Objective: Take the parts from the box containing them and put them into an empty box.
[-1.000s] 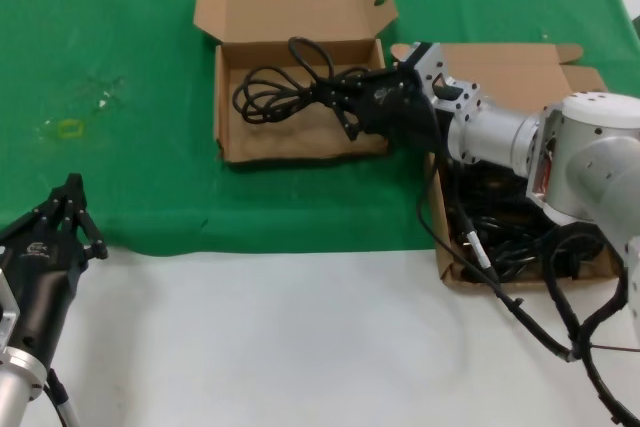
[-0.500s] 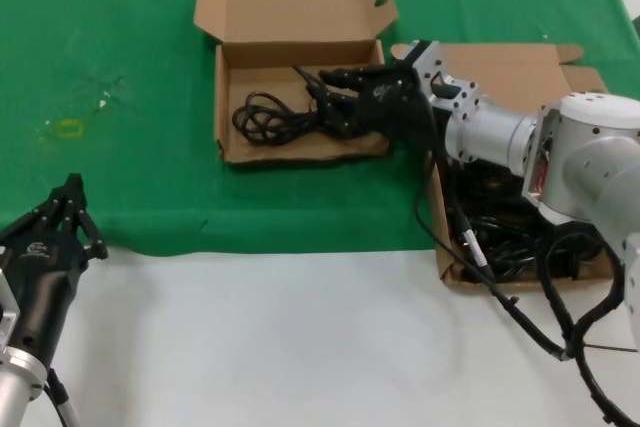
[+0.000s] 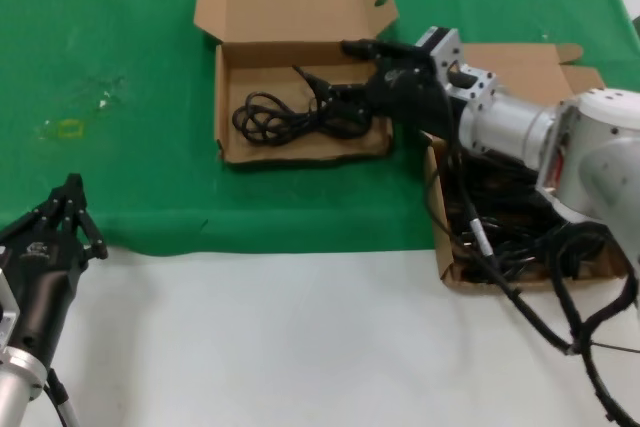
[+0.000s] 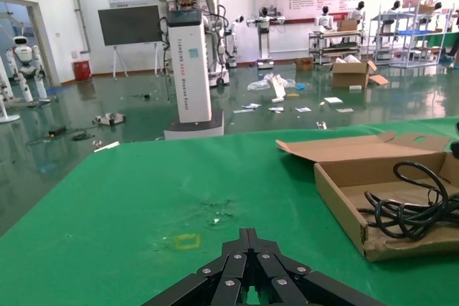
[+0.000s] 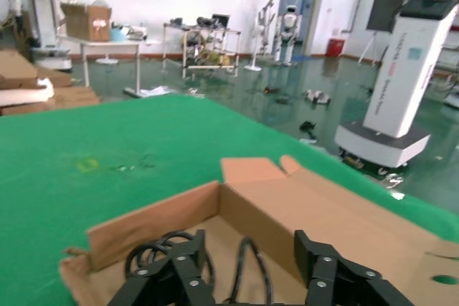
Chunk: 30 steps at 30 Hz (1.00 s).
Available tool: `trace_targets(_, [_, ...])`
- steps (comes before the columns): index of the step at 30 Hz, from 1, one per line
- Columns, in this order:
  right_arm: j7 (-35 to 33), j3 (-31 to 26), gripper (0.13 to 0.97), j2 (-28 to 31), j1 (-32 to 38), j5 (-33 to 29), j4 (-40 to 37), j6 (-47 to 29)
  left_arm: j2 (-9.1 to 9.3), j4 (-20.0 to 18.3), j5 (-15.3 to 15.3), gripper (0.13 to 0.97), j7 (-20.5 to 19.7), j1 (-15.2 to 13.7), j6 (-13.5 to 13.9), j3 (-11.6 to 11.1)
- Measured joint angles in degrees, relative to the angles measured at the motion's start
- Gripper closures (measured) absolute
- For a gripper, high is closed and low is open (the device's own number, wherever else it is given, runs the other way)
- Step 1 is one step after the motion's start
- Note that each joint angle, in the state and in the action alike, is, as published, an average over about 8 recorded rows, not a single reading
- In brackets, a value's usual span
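The smaller, shallower box (image 3: 232,142) lies open at the top middle of the green cloth. One black power cord (image 3: 275,115) lies coiled on its floor. My right gripper (image 3: 346,73) is open and empty, hovering over the right end of this box, just above the cord's plug end. In the right wrist view its jaws (image 5: 247,249) stand wide apart, with a cord loop (image 5: 252,271) below them. The larger box (image 3: 520,67) on the right holds several tangled cords (image 3: 505,232). My left gripper (image 3: 70,199) is shut and parked at the lower left.
The green cloth (image 3: 120,37) covers the far half of the table and the white tabletop (image 3: 300,347) the near half. A small yellow mark (image 3: 68,128) lies on the cloth at the left. The left wrist view shows the smaller box (image 4: 344,191) with the cord (image 4: 409,209).
My right gripper lowered the cord into the smaller box, opened and let it go. It has risen a little. The left arm has not moved.
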Motion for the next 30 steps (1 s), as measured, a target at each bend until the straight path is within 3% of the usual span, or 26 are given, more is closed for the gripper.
trace_targets(3, [3.58, -0.49, 0.695, 1.50, -3.39, -0.17, 6.89, -0.05, 0.00, 0.00, 0.00, 0.953, 0.00, 0.00, 0.00, 0.00])
trace_targets(19, [27.20, -2.65, 0.316, 12.24, -25.48, -1.41, 47.64, 7.22, 0.00, 0.00, 0.00, 0.953, 0.00, 0.00, 0.00, 0.00])
trace_targets(23, [30.25, -2.78, 0.292, 13.77, -28.20, -1.92, 52.39, 9.09, 0.00, 0.00, 0.00, 0.953, 0.00, 0.00, 0.00, 0.00])
trace_targets(30, [30.83, -2.78, 0.204, 14.07, -28.77, -2.01, 53.32, 9.49, 0.00, 0.00, 0.00, 0.949, 0.00, 0.00, 0.00, 0.00])
